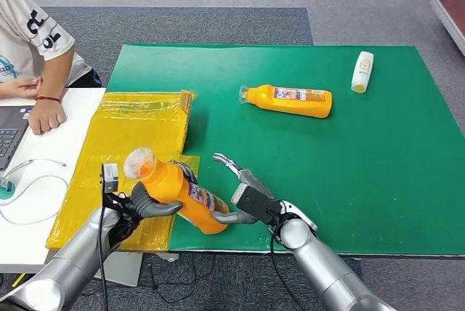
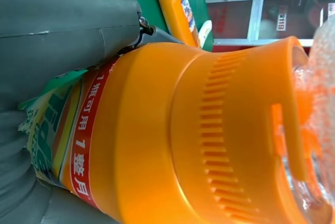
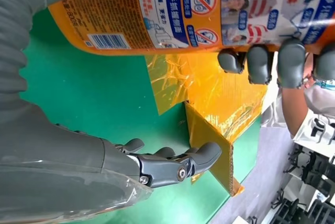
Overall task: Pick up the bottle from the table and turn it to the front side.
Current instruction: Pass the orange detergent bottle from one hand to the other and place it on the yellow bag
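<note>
My left hand (image 1: 145,206) grips an orange bottle (image 1: 175,191) around its upper body and holds it tilted above the table's front edge, its clear cap toward the left. The left wrist view shows the bottle's ribbed neck (image 2: 221,130) close up, under my thumb (image 2: 59,30). The right wrist view shows its back label with a barcode (image 3: 178,9), with the left hand's fingertips (image 3: 258,64) wrapped over it. My right hand (image 1: 247,198) is at the bottle's base, thumb against its bottom. The right hand's fingers (image 3: 166,164) are spread and hold nothing.
A second orange bottle (image 1: 290,100) lies on its side on the green mat (image 1: 356,173), and a small white bottle (image 1: 362,71) lies at the far right. Yellow-wrapped flattened cardboard (image 1: 131,136) lies at the left. A person (image 1: 38,49) sits by a laptop (image 1: 8,133) on the white table (image 1: 54,173).
</note>
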